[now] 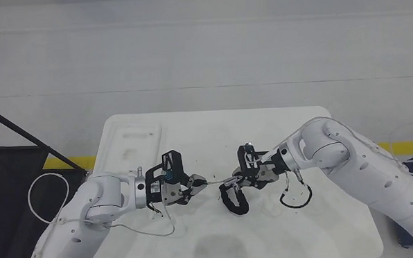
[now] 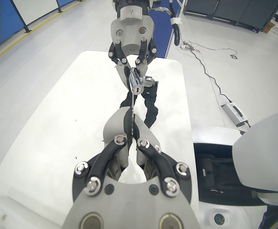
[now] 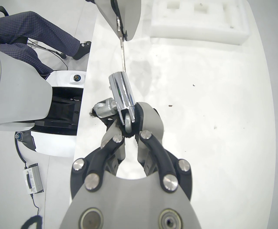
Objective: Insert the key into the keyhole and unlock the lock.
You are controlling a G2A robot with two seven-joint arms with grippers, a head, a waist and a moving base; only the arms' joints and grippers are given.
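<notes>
My left gripper point(image 2: 130, 118) is shut on the head of a flat metal key point(image 2: 132, 104), its blade pointing away toward the lock. The lock is a chrome cylinder point(image 2: 135, 83) with a black sleeved cable point(image 2: 152, 108) hanging down to the table. My right gripper point(image 3: 128, 118) is shut on the lock's point(image 3: 121, 91) rear end and holds it above the table. The keyhole point(image 2: 137, 89) faces the left wrist camera and shows as an open slot. The key tip touches the cylinder's rim just beside it. In the top view the left gripper point(image 1: 195, 185) and right gripper point(image 1: 247, 177) face each other mid-table.
A white foam tray point(image 1: 134, 142) lies at the table's far left corner. A thin black cable loop point(image 1: 296, 198) rests by the right arm. The white table point(image 1: 322, 228) has bare room around both grippers. A power adapter point(image 2: 235, 115) lies on the floor beyond the table edge.
</notes>
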